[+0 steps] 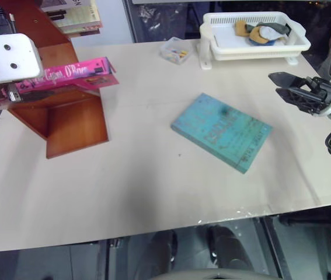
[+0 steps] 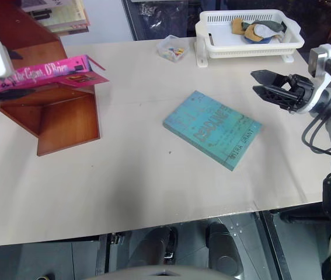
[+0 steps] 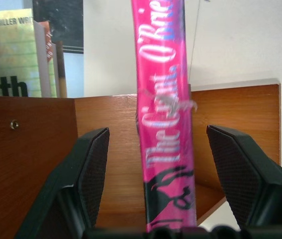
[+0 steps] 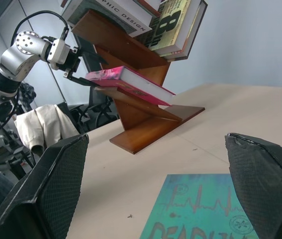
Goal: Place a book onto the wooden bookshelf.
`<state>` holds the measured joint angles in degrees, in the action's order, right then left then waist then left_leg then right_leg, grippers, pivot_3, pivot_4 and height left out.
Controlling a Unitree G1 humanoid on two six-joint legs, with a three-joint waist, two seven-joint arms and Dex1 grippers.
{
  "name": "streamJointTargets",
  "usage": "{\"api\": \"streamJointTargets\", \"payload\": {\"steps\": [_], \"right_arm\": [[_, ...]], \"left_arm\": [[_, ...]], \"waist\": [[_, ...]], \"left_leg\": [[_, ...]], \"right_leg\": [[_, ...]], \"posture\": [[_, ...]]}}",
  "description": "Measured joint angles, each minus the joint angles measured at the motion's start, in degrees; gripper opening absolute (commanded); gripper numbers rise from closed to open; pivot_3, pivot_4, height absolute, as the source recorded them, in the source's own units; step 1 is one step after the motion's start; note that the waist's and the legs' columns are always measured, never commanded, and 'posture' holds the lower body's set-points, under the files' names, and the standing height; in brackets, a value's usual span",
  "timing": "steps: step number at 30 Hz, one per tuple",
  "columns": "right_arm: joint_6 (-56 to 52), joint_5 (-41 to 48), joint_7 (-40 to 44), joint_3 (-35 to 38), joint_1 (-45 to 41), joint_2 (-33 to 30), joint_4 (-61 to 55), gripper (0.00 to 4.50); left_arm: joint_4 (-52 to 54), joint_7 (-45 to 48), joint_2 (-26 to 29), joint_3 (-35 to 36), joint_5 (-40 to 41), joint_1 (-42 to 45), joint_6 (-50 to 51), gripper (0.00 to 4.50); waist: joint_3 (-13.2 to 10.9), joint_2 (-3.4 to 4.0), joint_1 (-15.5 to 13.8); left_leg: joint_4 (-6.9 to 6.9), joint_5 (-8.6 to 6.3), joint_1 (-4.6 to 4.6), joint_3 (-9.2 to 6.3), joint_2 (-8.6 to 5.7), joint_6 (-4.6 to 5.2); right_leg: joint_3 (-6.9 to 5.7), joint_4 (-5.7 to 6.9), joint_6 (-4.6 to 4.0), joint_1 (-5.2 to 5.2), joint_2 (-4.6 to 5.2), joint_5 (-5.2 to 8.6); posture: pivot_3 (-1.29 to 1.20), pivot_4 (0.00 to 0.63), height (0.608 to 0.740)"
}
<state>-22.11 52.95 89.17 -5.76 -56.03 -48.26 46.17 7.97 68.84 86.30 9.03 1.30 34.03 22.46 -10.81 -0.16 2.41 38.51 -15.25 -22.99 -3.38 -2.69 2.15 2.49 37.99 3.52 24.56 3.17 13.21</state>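
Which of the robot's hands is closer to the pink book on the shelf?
Left. The left hand is right at the pink book, its open fingers on either side of the spine. The right hand is far across the table, beyond the teal book.

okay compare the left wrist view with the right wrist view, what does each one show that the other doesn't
Left wrist alone: the pink book's spine close up, standing free between the left tool's open fingers. Right wrist alone: the teal book flat on the table, the left tool seen from outside at the pink book's end, and the right tool's open fingers. Both share the pink book, the wooden bookshelf and the pale books higher up.
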Motion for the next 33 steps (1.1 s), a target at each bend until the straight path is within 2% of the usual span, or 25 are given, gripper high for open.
{"api": "streamJointTargets", "payload": {"steps": [11, 22, 28, 33], "right_arm": [[0.08, -0.34, 0.01, 0.0, 0.0, 0.0, 0.0, 4.5], [0.09, -0.89, 0.01, 0.0, 0.0, -0.28, 0.0, 4.5], [0.08, -1.05, 0.03, 0.02, 0.01, -0.62, -0.02, 4.5], [0.04, -1.12, 0.05, 0.02, 0.01, -0.86, -0.07, 4.5]], "left_arm": [[1.85, 0.26, 0.73, 0.63, 2.94, 0.89, 0.88, 3.44], [3.54, 0.03, -1.78, -0.01, 7.67, 5.27, 1.02, 3.44], [5.3, -0.36, -5.94, -2.44, 10.12, 10.35, 1.46, 3.44], [5.58, -2.5, -13.58, -7.2, 9.92, 15.24, 1.61, 3.44]], "waist": [[0.0, 0.0, -0.01], [0.0, 0.0, -0.02], [0.0, -0.01, -0.04], [0.0, -0.01, -0.18]], "left_leg": [[0.0, 0.0, -0.01, 0.0, 0.0, 0.0], [0.01, 0.0, -0.01, 0.01, 0.0, 0.0], [0.02, 0.0, -0.01, 0.01, 0.0, 0.0], [0.08, 0.01, -0.02, 0.0, -0.01, -0.01]], "right_leg": [[-0.01, 0.0, 0.0, 0.0, 0.0, 0.0], [0.0, 0.0, 0.0, 0.0, 0.0, 0.0], [-0.01, 0.01, 0.0, -0.01, -0.01, 0.0], [-0.02, 0.04, 0.0, -0.02, -0.02, 0.0]], "posture": [[0.0, 0.15, 0.74], [0.0, 0.15, 0.74], [0.0, 0.15, 0.74], [0.0, 0.15, 0.74]]}}
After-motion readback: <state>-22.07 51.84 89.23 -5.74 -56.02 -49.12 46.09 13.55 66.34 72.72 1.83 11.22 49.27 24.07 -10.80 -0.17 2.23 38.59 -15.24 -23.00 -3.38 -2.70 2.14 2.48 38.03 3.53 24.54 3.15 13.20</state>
